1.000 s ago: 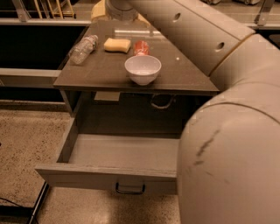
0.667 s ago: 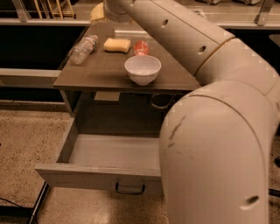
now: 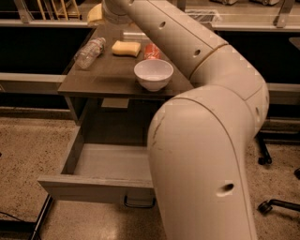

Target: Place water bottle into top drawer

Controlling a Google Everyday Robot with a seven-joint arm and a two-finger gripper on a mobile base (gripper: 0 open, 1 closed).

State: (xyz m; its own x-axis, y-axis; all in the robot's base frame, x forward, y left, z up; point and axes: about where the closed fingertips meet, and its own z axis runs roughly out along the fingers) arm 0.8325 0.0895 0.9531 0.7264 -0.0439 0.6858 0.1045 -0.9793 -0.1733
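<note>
The water bottle (image 3: 89, 52) is clear and crinkled and lies on its side at the left of the tabletop (image 3: 105, 80). The top drawer (image 3: 89, 185) is pulled open below the tabletop. Its inside is bare where it shows, and its dark handle (image 3: 139, 202) is partly behind my arm. My gripper (image 3: 103, 13) is at the arm's end by the top edge, above the far end of the tabletop, beyond and to the right of the bottle. The arm hides most of it.
A white bowl (image 3: 153, 74) stands at the tabletop's front right. A yellow sponge (image 3: 125, 48) and a red can (image 3: 152, 51) lie behind it. My large arm (image 3: 206, 154) covers the drawer's right side. Chair casters (image 3: 274, 205) stand on the speckled floor at the right.
My arm's elbow has swung left and farther from the camera, covering more of the drawer's right side. The wrist stays over the table's far end. The bottle has not moved.
</note>
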